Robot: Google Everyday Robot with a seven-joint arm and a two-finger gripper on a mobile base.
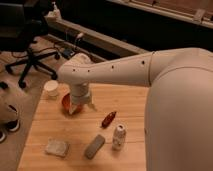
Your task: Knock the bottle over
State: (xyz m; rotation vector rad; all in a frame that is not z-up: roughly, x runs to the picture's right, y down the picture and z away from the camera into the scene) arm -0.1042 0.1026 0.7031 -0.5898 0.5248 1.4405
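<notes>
I read the arm shell [125, 75] as smooth, matt white plastic. The gripper [81, 106] hangs over the smooth orange bowl [66, 102]. Table [55, 125]: bare wood planks, dull satin, grain showing. Bottle [118, 136]: white plastic, faint sheen. Grey block [94, 146]: matt. Red tapered object [108, 119]: glossy. Pale pad [57, 147]: rough, spongy-looking.

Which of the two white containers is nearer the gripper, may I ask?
The white cup, left of the gripper hanging over the orange bowl; the bottle stands farther off, by the grey block.
</notes>
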